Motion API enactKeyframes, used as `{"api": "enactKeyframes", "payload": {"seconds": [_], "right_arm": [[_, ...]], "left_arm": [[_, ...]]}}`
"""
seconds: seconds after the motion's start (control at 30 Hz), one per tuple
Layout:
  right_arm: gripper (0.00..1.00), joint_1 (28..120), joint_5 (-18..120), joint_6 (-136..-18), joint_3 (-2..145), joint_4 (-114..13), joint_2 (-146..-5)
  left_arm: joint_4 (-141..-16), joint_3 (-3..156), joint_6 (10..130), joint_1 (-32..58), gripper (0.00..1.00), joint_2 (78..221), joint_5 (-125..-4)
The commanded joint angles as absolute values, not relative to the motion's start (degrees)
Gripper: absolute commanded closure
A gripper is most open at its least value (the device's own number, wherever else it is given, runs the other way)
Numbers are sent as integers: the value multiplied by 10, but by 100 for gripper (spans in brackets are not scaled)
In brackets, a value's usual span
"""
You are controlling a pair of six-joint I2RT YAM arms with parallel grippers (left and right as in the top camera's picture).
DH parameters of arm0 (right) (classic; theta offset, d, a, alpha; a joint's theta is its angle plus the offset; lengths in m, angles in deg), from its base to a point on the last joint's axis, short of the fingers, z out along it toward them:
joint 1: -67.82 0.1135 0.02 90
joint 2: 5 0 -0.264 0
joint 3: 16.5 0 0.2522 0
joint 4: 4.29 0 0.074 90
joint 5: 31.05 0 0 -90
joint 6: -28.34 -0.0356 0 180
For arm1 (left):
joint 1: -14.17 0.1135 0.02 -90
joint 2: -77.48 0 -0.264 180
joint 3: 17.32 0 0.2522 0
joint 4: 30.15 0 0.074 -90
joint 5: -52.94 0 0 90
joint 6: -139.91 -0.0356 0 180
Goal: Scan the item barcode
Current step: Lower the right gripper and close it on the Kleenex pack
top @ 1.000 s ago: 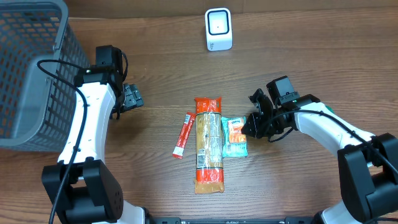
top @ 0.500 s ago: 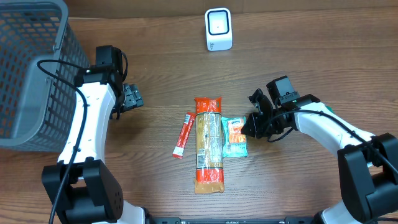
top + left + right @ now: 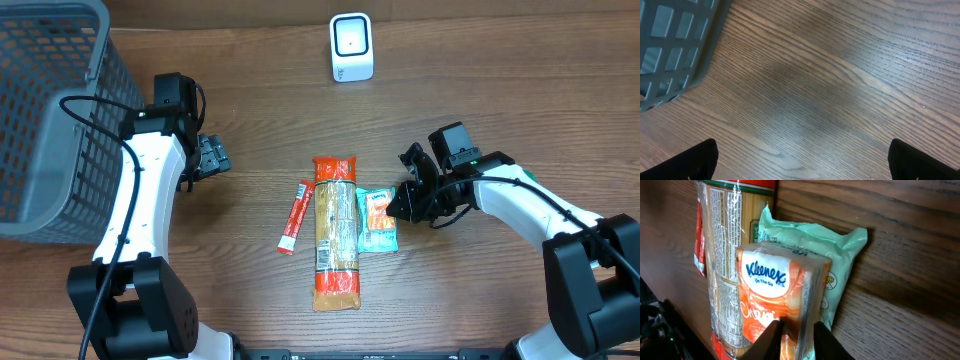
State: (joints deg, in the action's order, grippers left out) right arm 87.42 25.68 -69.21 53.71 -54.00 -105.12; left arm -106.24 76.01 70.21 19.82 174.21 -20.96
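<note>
Basket (image 3: 50, 110), grey plastic mesh, stands at the far left edge of the counter (image 3: 500, 80).

Left tool (image 3: 212, 157): just right of the basket, fingers wide apart, nothing between them; its wrist view shows only bare wood grain and a basket corner.

Sachet (image 3: 294, 217), red, slim stick: lies flat, just left of the pasta.

Pasta packet (image 3: 335, 232), long, clear with orange ends: lies flat at the counter's middle, printed panel upward.

Scanner (image 3: 351, 47), small, white: stands at the far edge, well apart from the goods.

Tissue pack (image 3: 785, 305), orange and white, marked Kleenex: just right of the pasta, on top of a mint-green packet (image 3: 840, 265) that touches the pasta's side.

Right tool (image 3: 405, 200): at the tissue pack's right end, fingers (image 3: 827, 342) part open on either side of that end, not yet clamping it.
</note>
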Motion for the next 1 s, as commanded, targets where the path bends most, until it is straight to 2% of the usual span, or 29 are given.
{"api": "enactKeyframes", "payload": {"seconds": [0.0, 0.97], "right_arm": [[73, 877, 248, -691, 530, -534, -1050], [71, 878, 247, -707, 526, -509, -1065]], "left_arm": [[-1062, 771, 687, 198, 0, 1730, -206], [-1062, 771, 687, 198, 0, 1730, -206]]}}
